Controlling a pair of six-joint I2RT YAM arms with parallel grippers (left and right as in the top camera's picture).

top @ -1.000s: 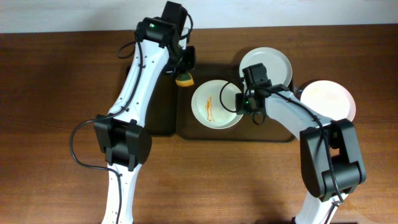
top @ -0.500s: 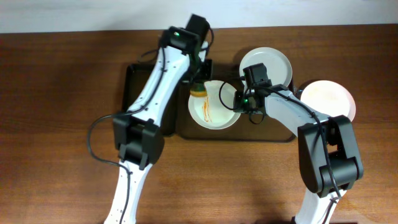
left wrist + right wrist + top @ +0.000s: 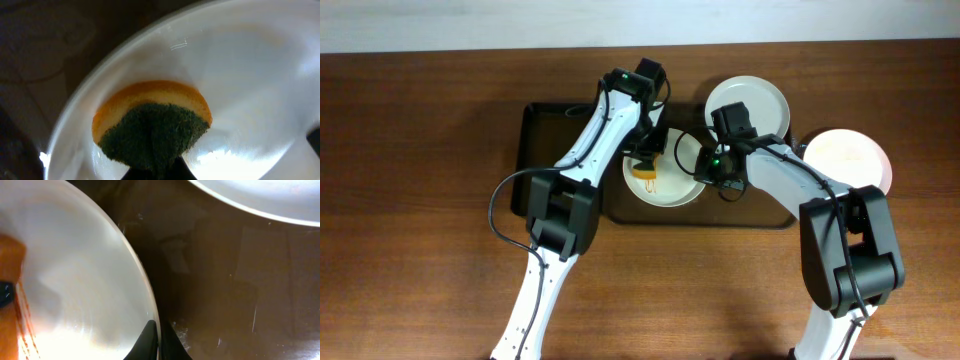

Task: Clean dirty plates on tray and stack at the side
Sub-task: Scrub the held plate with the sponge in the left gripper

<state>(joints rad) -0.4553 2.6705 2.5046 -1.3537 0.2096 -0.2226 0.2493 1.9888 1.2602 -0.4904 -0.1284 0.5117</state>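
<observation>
Fingers (image 3: 146,346) on the right gripper (image 3: 706,166) are clamped on the right rim of the streaked plate (image 3: 676,184), same spot as half a second ago, so basically nothing changed on that side. The wrist view shows the rim running right in between the two tips.

The left gripper (image 3: 646,164) is where the difference is. A second ago it was off over the edge between the black tray (image 3: 542,140) and the big brown tray (image 3: 752,206). Half a second ago it was at the plate's upper-left rim. Now it's further in, over the left half of the plate. It's squeezing the sponge (image 3: 152,122), orange body with the green scrubby side up toward the camera, pressed flat on the white. The sauce streaks are mostly hidden under it.

The plate itself sits on the left part of the brown tray, barely shifted. A second plate (image 3: 748,102) is at the tray's far edge, and a third plate (image 3: 847,160) is on the table (image 3: 420,200) just right of the tray.
</observation>
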